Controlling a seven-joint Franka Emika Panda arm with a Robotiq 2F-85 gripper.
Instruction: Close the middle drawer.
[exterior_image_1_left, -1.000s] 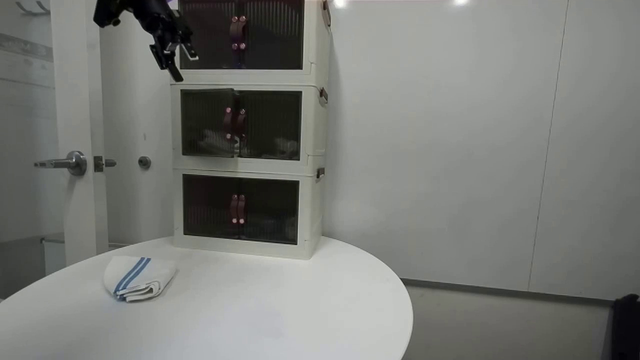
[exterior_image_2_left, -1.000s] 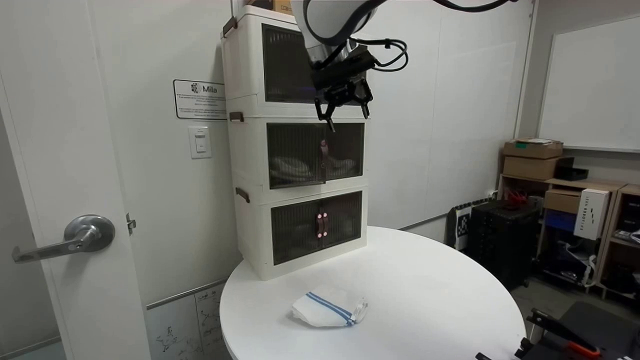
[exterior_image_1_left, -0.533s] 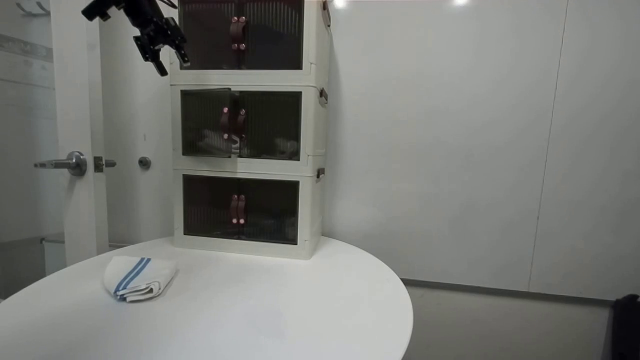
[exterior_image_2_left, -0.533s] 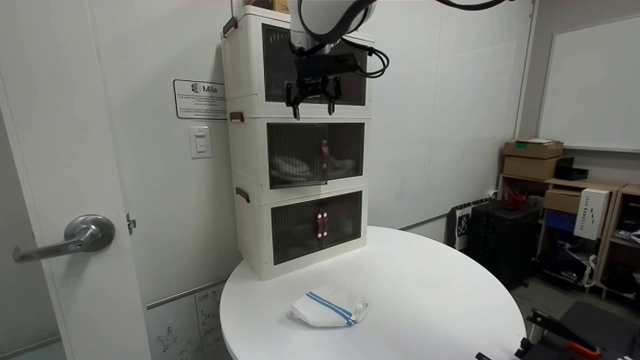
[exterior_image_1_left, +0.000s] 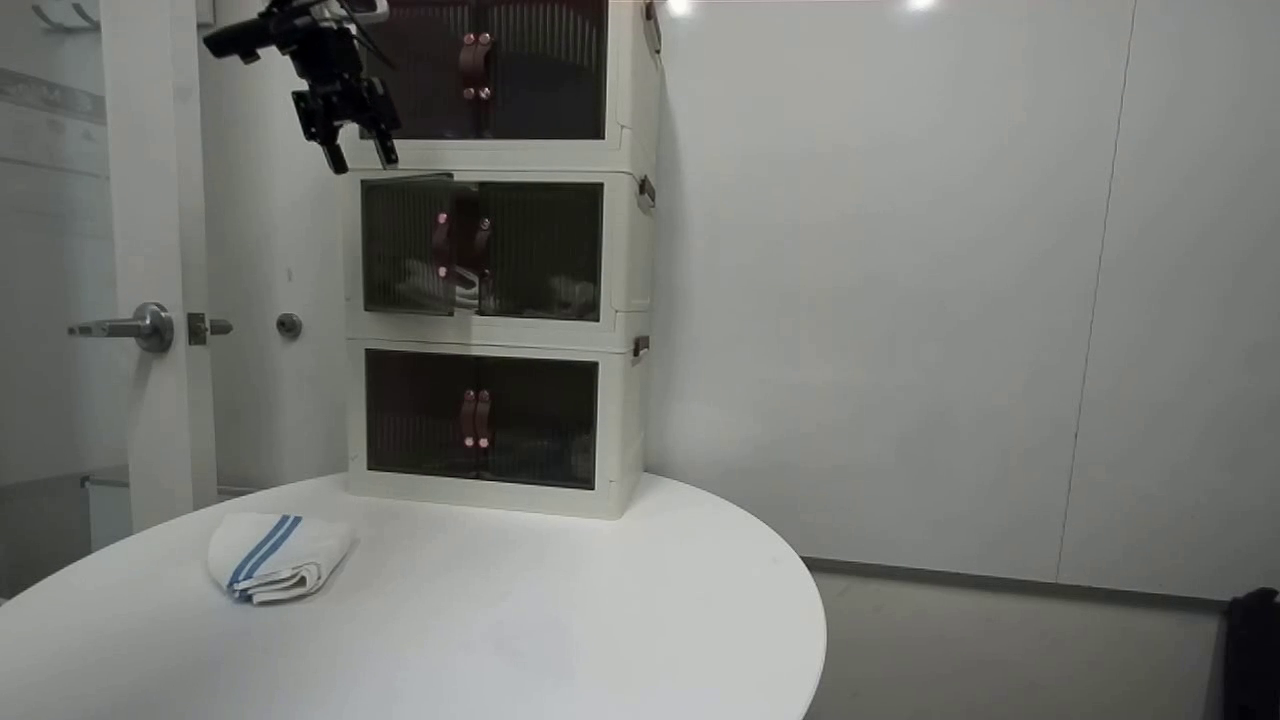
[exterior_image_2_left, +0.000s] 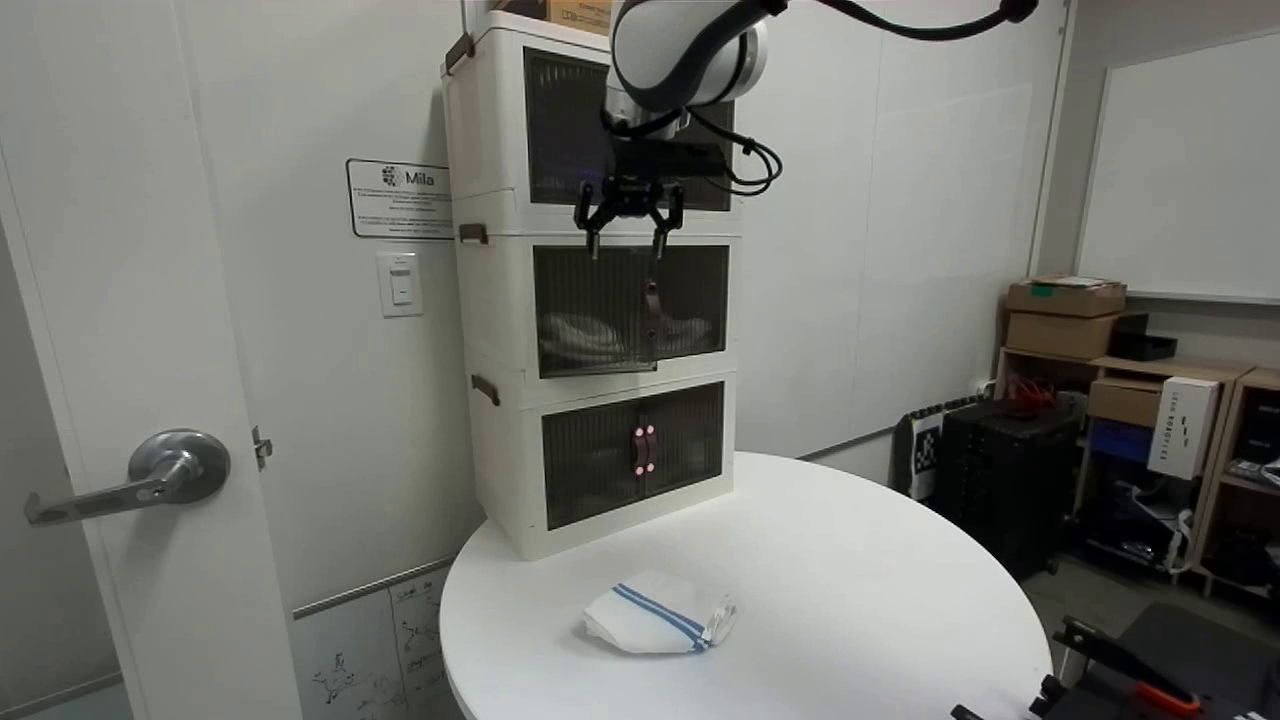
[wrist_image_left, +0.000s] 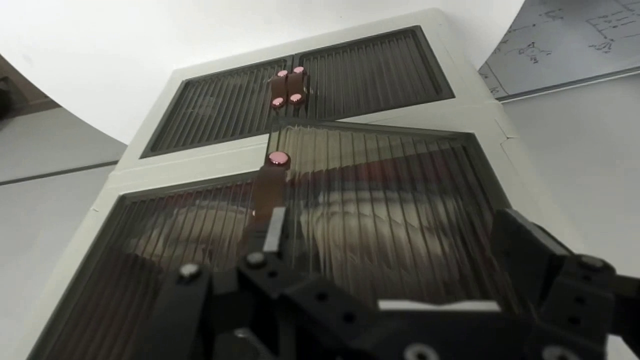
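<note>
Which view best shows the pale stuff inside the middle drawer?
Wrist view: the pale cloth-like contents of the middle drawer appear largest, though its ribbed doors blur them. Both exterior views show them as small pale patches.

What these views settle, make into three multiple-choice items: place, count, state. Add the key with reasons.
1. Where is the folded white cloth with blue stripes?
A) On the floor
B) On the round white table
C) On a door handle

2. How many white-framed boxes with dark ribbed fronts are stacked?
A) Three
B) Five
C) Seven

3. How do the dark ribbed doors of the middle box stand?
A) Both shut
B) Both wide open
C) One ajar, one shut

1 B: both exterior views show it resting there.
2 A: top, middle and bottom boxes show.
3 C: a gap shows beside one door; its partner sits in the frame.
</note>
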